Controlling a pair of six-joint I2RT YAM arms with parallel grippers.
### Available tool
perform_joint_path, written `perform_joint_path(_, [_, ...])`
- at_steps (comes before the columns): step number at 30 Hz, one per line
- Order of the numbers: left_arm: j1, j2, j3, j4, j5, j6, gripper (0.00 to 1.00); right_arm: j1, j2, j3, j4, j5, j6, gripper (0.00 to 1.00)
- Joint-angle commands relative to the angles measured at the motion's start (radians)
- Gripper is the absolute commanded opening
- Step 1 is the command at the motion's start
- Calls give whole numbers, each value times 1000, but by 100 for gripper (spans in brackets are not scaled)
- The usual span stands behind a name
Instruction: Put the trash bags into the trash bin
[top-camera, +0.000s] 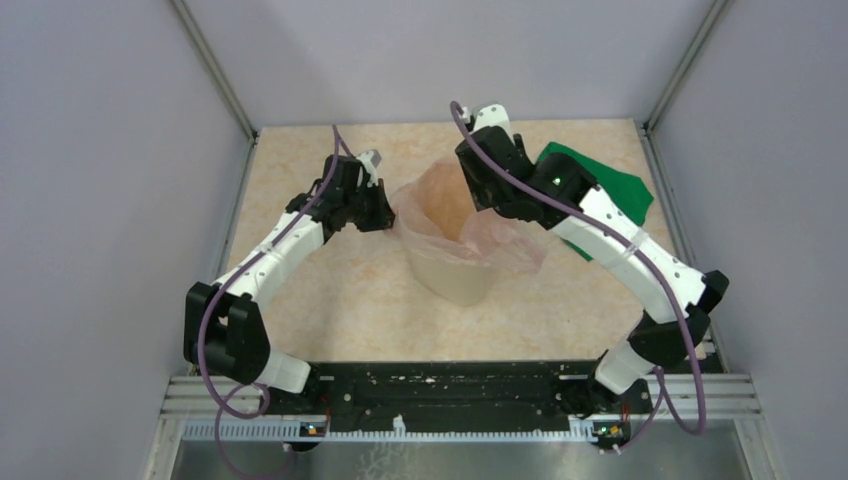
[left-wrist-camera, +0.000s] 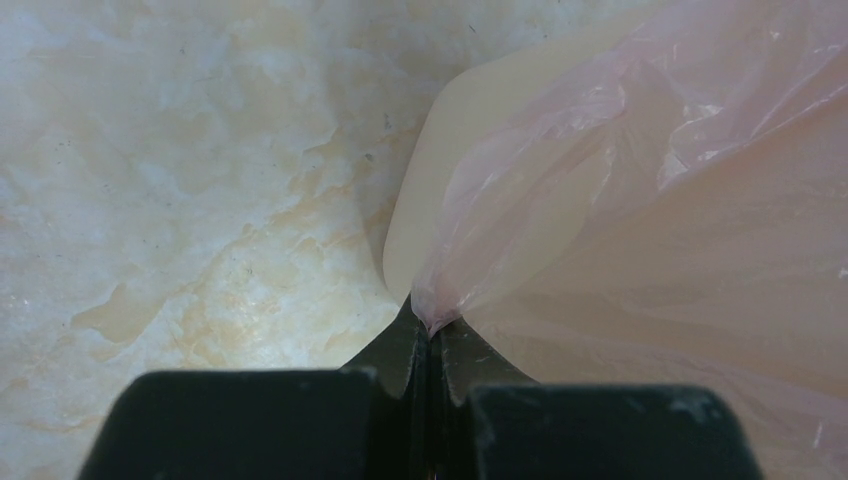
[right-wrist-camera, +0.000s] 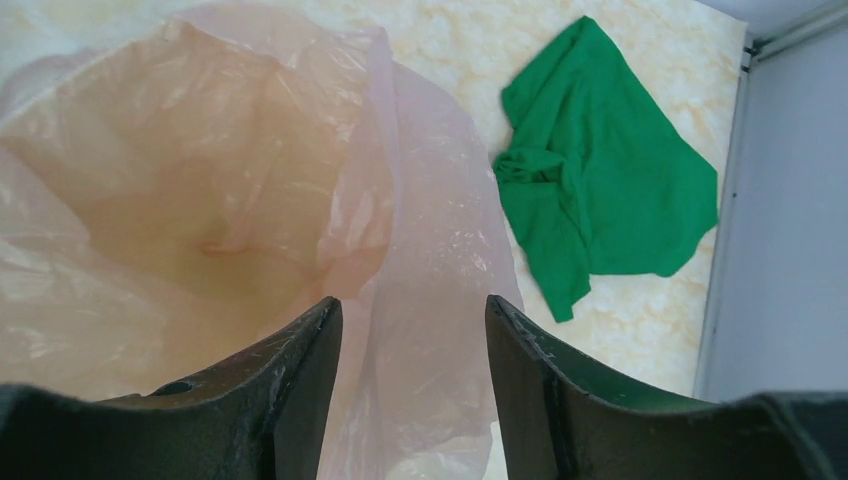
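L gripper (left-wrist-camera: 432, 330) pinched tight on an edge of the pink trash bag (right-wrist-camera: 200, 200). Bag's draped in and over the trash bin (top-camera: 455, 282), mid-table. R gripper (right-wrist-camera: 410, 305) jaws apart, straddling the bag's rim film, w/ green cloth (right-wrist-camera: 600, 190) just beyond.

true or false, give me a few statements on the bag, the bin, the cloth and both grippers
1. The left gripper is shut on an edge of the trash bag. True.
2. The right gripper is clamped tight on the bag. False: its jaws stand apart above the film.
3. The trash bin lies on its side. False: it stands upright, the bag draped over its mouth.
4. A green cloth lies apart from the bin, on the right arm's side. True.
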Motion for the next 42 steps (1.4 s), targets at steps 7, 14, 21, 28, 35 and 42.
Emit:
perform_joint_path(7, [1,-10,30,15,12,29,0,33,7,-25,-43,237,40,40])
perform_joint_path(14, [0,-4,31,8,10,36,0,-74,-87,-132,23,122,52,9])
perform_joint_path(21, [1,6,21,10,13,39,0,-273,-228,-307,223,-193,72,5])
perform_joint_path(28, [0,17,8,20,21,34,0,-419,-265,-454,374,-437,120,0])
perform_joint_path(35, [2,5,-24,29,20,29,0,-482,-368,-689,472,-463,185,0])
perform_joint_path(42, [2,-9,-37,28,8,31,0,-533,-480,-843,545,-541,216,3])
